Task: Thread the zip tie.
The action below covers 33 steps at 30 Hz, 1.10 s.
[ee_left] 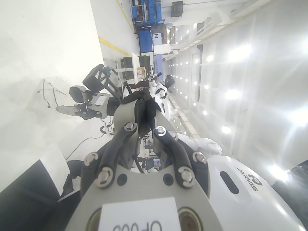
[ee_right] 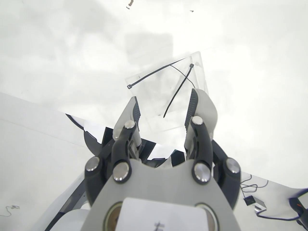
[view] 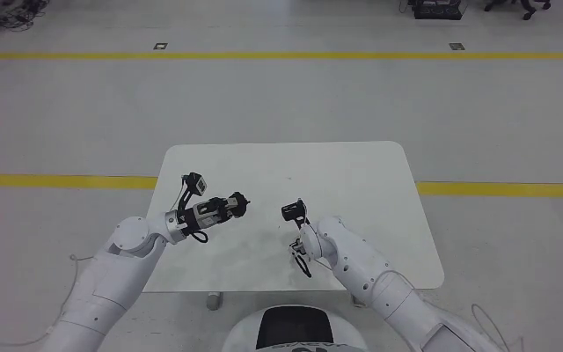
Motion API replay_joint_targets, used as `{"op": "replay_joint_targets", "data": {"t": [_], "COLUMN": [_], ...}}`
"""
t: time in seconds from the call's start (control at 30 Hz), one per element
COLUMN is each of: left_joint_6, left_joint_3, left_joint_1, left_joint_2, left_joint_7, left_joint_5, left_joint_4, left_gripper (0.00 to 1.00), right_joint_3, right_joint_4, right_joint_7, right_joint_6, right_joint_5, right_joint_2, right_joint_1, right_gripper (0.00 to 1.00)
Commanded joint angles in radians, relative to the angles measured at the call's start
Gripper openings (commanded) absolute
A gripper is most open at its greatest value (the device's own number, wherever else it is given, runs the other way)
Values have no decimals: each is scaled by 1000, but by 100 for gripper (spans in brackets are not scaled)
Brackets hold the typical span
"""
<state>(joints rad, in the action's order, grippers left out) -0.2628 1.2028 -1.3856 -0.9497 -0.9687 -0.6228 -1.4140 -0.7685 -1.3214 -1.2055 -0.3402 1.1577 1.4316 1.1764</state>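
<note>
Black zip ties (ee_right: 154, 74) lie in a clear tray (ee_right: 149, 102) on the white table (view: 352, 176), with the right gripper (ee_right: 163, 94) spread wide above them and the left gripper (ee_left: 142, 102) off to the side.
Both ties rest loose inside the tray and neither is threaded. One slants across the tray with its head toward an edge. The other runs from its head near a tray corner down to a tail that ends between the right gripper's parted fingers, which touch neither tie. The left gripper sits well apart from the tray, above the left-middle part of the table, and its fingers are pressed together. Something dark shows at the tips, but I cannot tell whether anything is pinched there.
</note>
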Motion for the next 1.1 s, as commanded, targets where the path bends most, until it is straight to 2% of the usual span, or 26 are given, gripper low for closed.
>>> {"op": "replay_joint_targets", "data": {"t": [0.0,1.07], "left_joint_6": [0,0], "left_joint_3": [0,0], "left_joint_1": [0,0], "left_joint_2": [0,0], "left_joint_7": [0,0], "left_joint_5": [0,0], "left_joint_4": [0,0], "left_gripper": [0,0], "right_joint_3": [0,-7], "right_joint_4": [10,177], "right_joint_7": [0,3], "right_joint_6": [0,0], "right_joint_5": [6,64], "right_joint_2": [2,74], "right_joint_1": [-1,-33], "right_gripper": [42,38]}}
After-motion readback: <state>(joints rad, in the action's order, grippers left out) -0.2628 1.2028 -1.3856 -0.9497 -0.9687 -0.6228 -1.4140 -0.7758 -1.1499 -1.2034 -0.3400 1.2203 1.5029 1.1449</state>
